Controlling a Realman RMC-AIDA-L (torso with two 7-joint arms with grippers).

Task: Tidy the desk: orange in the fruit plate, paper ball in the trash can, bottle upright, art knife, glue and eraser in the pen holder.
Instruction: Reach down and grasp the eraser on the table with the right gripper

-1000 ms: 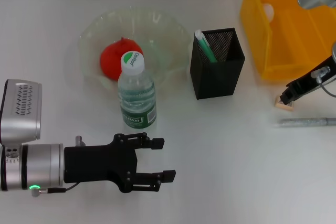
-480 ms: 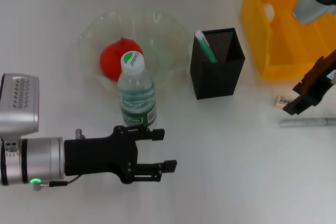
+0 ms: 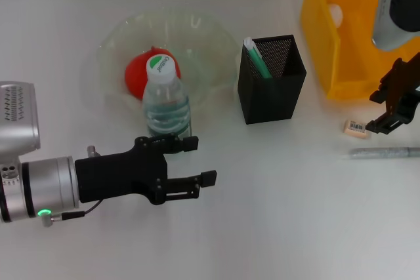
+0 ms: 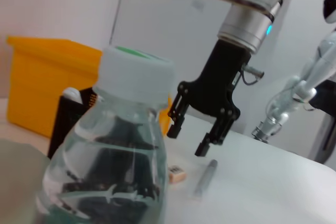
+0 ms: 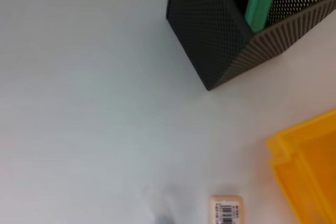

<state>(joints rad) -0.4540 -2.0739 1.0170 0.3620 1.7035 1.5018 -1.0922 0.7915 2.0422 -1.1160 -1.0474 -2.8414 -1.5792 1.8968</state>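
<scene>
The bottle (image 3: pixel 167 104) stands upright in front of the fruit plate (image 3: pixel 210 37), which holds the orange (image 3: pixel 139 75). My left gripper (image 3: pixel 202 160) is open just in front of the bottle's base, and the bottle (image 4: pixel 113 161) fills the left wrist view. The glue (image 3: pixel 256 58) stands in the pen holder (image 3: pixel 272 86). The eraser (image 3: pixel 357 127) and the art knife (image 3: pixel 384 153) lie on the table to the right. My right gripper (image 3: pixel 374 111) hovers open beside the eraser, holding nothing. A white paper ball (image 3: pixel 336 12) shows inside the trash can (image 3: pixel 354 44).
The trash can's wall (image 5: pixel 310 166) stands close behind the eraser (image 5: pixel 226 209), and the pen holder (image 5: pixel 210 30) is to its left. Bare white table lies in front of the pen holder and between the two grippers.
My right gripper has drawn back from the eraser, which now lies uncovered. The left gripper has moved closer to the bottle, and the bottle has shifted slightly toward the plate.
</scene>
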